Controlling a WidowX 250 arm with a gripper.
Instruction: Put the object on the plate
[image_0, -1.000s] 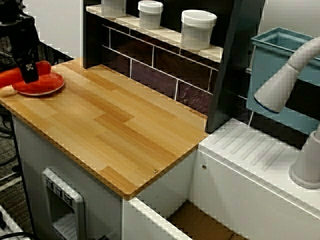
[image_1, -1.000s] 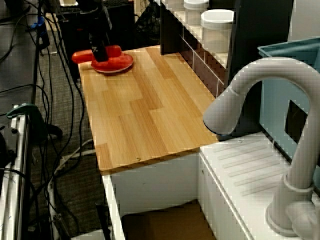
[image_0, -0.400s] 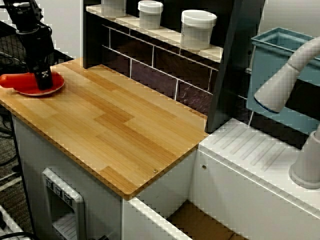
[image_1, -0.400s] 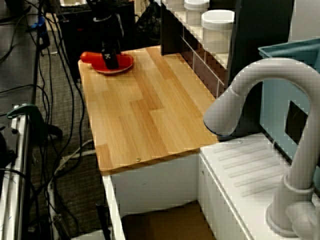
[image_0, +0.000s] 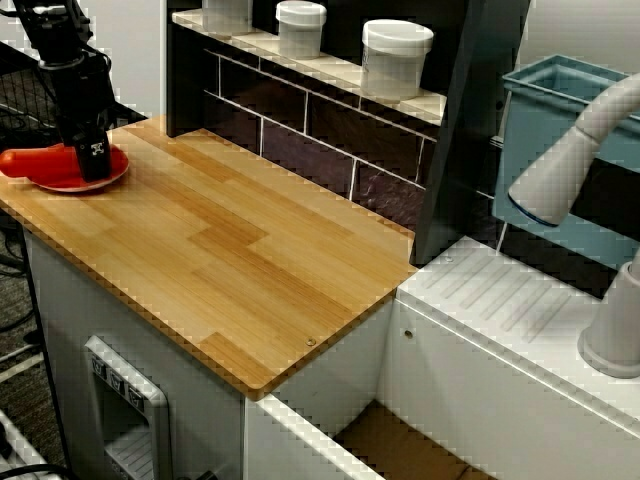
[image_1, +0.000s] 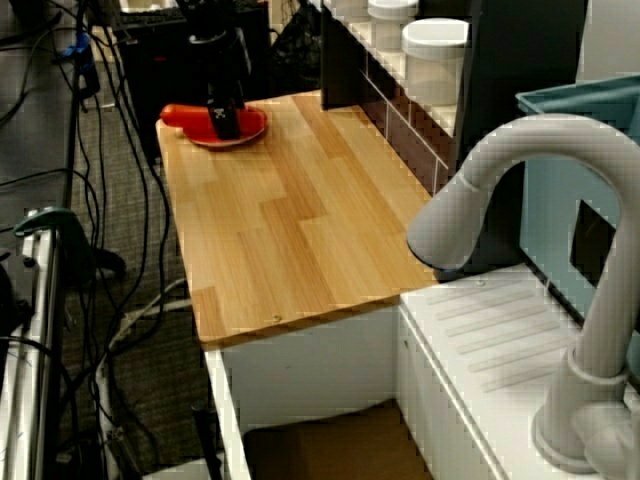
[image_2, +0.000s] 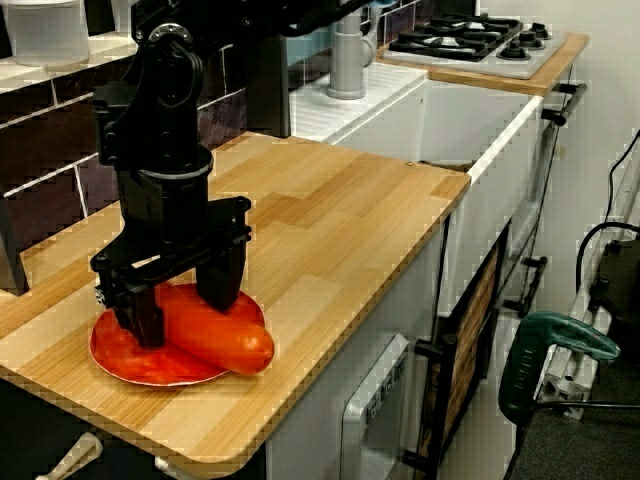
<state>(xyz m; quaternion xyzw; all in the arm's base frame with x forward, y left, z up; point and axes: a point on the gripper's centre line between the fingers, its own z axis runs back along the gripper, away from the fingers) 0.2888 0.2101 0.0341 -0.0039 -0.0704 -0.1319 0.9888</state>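
The object, a glossy red-orange sausage (image_2: 218, 338), lies across the small red plate (image_2: 128, 362) at the far corner of the wooden counter. In the close view from the counter's end, one rounded end sticks out past the plate's rim. My black gripper (image_2: 182, 305) stands upright over it, one finger on each side, pressed against its flanks. From the front view the gripper (image_0: 95, 165) covers the sausage's middle; the sausage (image_0: 35, 160) pokes out to the left over the plate (image_0: 65, 182). The view along the counter shows the same gripper (image_1: 226, 124), sausage (image_1: 178, 114) and plate (image_1: 250, 128).
White lidded jars (image_0: 397, 55) stand on the shelf behind the counter. A grey faucet (image_0: 565, 155) and a blue bin (image_0: 560, 90) sit at the sink end. The plate is close to the counter's corner edge (image_2: 215, 455). Cables (image_1: 90, 200) hang beside the counter.
The gripper has carried the sausage to the right, from hanging over the counter's corner to lying across the plate. Since 0.4 s ago it has barely shifted.
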